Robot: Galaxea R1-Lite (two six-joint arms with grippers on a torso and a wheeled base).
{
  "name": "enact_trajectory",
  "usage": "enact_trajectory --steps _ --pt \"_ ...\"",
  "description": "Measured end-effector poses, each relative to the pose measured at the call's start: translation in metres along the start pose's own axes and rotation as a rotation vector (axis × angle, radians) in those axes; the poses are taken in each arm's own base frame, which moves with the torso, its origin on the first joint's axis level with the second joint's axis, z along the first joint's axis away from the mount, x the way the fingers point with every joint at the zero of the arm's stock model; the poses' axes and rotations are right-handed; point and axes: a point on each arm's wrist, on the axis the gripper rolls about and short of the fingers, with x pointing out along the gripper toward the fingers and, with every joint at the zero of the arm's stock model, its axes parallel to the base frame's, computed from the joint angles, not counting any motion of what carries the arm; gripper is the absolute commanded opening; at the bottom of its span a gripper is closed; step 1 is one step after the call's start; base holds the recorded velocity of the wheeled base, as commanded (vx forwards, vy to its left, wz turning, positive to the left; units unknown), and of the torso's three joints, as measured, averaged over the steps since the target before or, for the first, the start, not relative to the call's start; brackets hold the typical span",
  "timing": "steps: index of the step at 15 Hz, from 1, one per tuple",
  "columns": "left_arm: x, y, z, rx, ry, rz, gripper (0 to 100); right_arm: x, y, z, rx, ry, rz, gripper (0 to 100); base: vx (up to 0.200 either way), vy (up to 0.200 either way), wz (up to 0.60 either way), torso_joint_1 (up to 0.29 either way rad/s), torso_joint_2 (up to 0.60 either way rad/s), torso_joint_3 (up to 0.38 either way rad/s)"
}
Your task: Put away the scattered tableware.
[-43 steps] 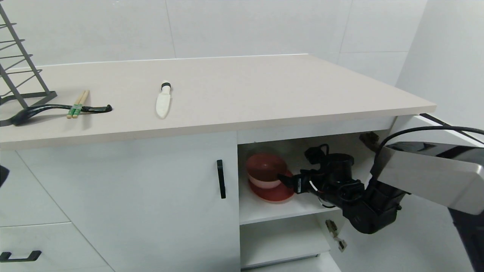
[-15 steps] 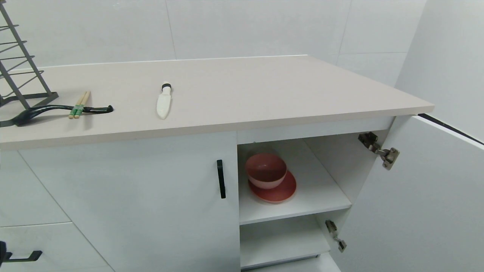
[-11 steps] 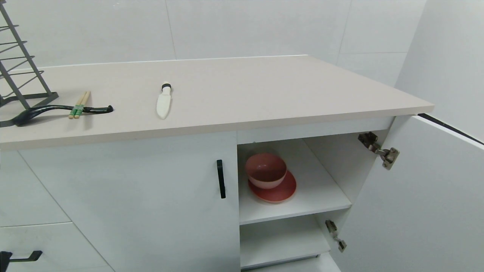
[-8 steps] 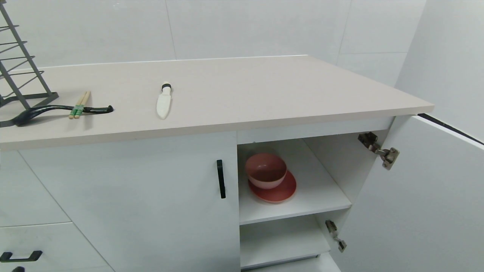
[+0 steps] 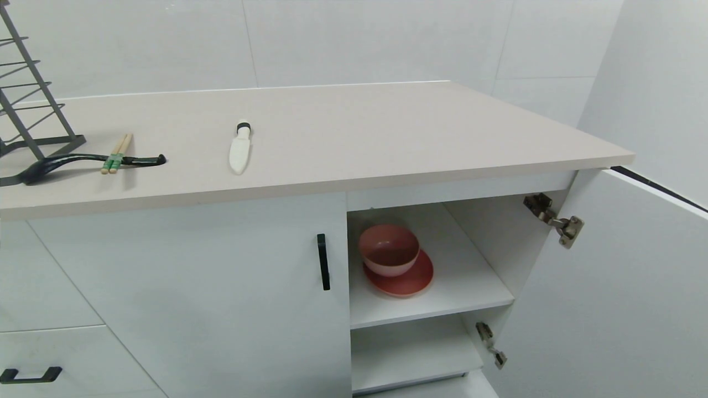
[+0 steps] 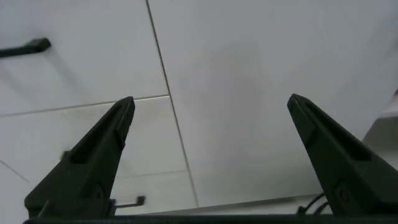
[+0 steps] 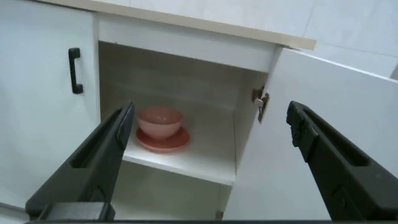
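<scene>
One bowl (image 5: 389, 249) is stacked on one plate (image 5: 414, 283); one knife (image 5: 239, 150), two chopsticks (image 5: 115, 153) and one black utensil (image 5: 66, 162) are laid on the surface (image 5: 387, 127). Left pincer (image 6: 211, 101) and right pincer (image 7: 210, 107) are held wide.

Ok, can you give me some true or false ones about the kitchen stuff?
1. The pink bowl sits on the red plate on a cupboard shelf. True.
2. The bowl is upside down. False: its open side faces up.
3. The white knife lies on the counter. True.
4. The knife touches the bowl. False: the bowl is down in the cupboard.
5. The chopsticks lie across a black spoon. True.
6. The chopsticks touch the knife. False: they lie apart.
</scene>
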Motion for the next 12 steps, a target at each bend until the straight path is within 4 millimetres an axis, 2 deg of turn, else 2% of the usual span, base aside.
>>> enact_trajectory --steps 2,3,4,12 --pt "-0.002 -0.001 -0.004 -0.032 0.013 -0.058 100 -0.001 -0.002 -0.016 0.074 0.137 -0.160 100 0.000 0.000 0.00 0.000 0.00 0.000" --pt "-0.002 -0.001 -0.003 -0.038 -0.003 -0.064 100 -0.002 -0.004 -0.017 0.091 0.161 -0.221 100 0.000 0.000 0.00 0.000 0.00 0.000" --pt "-0.003 -0.001 -0.003 -0.041 -0.008 -0.066 100 -0.002 -0.005 -0.018 0.096 0.168 -0.274 100 -0.200 0.000 0.00 0.002 0.00 0.002" --pt "-0.003 -0.001 -0.004 -0.044 -0.013 -0.064 100 -0.002 -0.005 -0.022 0.096 0.183 -0.304 100 -0.200 0.000 0.00 0.001 0.00 0.001"
